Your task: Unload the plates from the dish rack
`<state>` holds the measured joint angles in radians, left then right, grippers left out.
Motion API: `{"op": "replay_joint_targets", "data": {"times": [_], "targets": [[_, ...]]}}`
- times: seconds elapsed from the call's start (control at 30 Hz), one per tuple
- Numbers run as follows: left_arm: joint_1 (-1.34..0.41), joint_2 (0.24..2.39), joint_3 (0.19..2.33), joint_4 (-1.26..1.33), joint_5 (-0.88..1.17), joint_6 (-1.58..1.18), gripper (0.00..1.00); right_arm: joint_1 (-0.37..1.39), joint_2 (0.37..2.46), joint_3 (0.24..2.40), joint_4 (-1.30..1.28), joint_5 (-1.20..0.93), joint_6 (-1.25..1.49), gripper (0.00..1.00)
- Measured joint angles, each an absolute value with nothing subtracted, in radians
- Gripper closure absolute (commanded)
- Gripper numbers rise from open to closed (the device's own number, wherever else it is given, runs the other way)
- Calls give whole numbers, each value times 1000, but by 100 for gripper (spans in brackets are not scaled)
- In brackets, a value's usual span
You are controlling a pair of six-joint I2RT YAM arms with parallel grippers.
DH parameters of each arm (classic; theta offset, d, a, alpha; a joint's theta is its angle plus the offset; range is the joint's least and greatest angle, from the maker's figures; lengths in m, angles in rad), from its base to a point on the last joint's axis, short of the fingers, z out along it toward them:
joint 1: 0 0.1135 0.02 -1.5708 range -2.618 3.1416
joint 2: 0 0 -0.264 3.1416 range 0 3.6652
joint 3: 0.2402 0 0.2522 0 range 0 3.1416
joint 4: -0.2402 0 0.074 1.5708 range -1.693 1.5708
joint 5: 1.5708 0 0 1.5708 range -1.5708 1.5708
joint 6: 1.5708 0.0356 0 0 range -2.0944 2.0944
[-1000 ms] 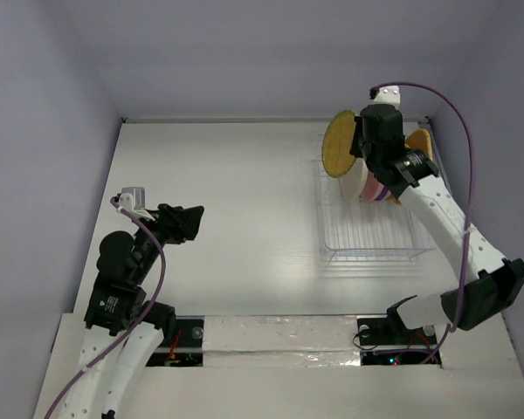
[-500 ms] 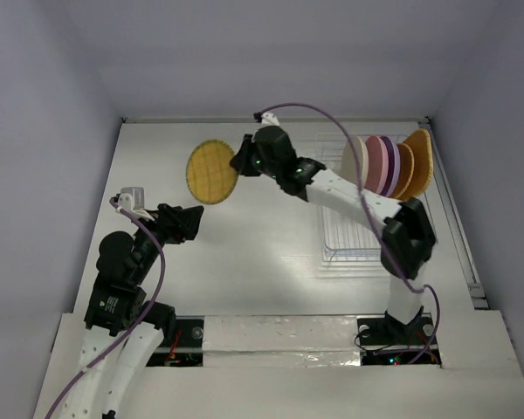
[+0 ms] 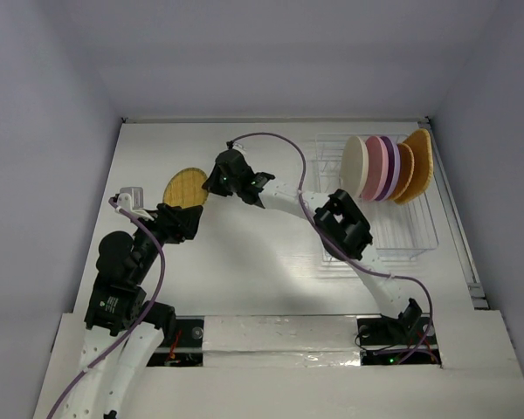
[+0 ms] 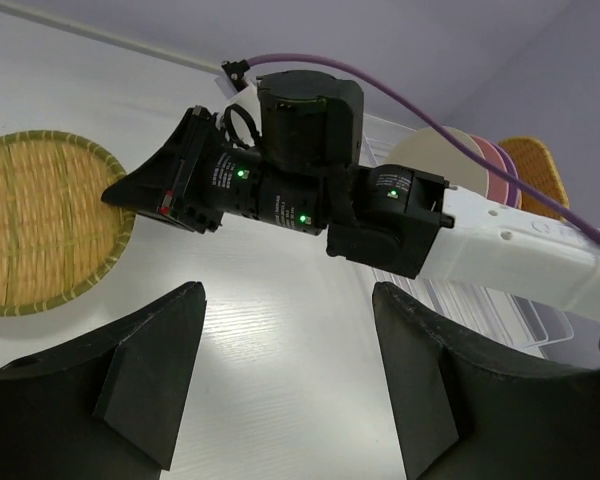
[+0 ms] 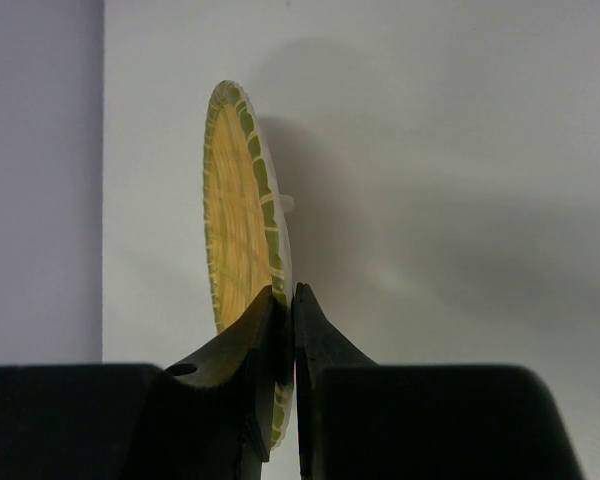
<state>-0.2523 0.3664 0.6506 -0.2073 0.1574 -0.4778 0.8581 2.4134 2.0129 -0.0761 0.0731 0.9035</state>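
Fingers of the right gripper [image 5: 283, 300] are clamped on the rim of the yellow woven plate [image 5: 235, 250]. The right wrist view shows the plate edge-on, its lower edge hidden behind them. From above it lies far left over the white table [image 3: 262, 253]; contact is unclear. The left gripper [image 4: 288, 295] sits just beside it, spread wide, empty. The other plates [image 3: 384, 166] stand upright in the dish rack [image 3: 402, 240] at right. Pale lilac walls surround.
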Motion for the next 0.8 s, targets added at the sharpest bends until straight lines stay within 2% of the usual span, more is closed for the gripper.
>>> {"op": "replay_joint_targets", "data": {"times": [0.1,0.13,0.2,0.23,0.3,0.33,0.4,0.53,0.7,0.77,0.8], "targets": [[-252,366,651,-207,160,-478,36,858,2425,2000,-76,73,927,74],[-252,366,651,-207,161,-477,36,857,2425,1996,-75,71,934,64],[-252,366,650,-207,163,-478,36,856,2425,1991,-70,68,944,56],[-252,366,650,-207,165,-477,36,856,2425,1989,-67,67,944,44],[-252,366,650,-207,171,-477,36,856,2424,1982,-62,64,942,34],[-252,366,650,-207,174,-477,36,856,2424,1980,-66,64,941,25],[-252,366,649,-207,179,-477,36,856,2422,1975,-73,62,931,17],[-252,366,649,-207,181,-477,36,856,2381,1921,-90,65,897,9],[-252,366,649,-207,183,-477,36,856,2262,1854,-131,101,815,10],[-252,366,649,-207,183,-477,36,856,2187,1834,-158,130,756,50],[-252,366,649,-207,183,-477,36,856,2146,1820,-167,151,728,76]]}}
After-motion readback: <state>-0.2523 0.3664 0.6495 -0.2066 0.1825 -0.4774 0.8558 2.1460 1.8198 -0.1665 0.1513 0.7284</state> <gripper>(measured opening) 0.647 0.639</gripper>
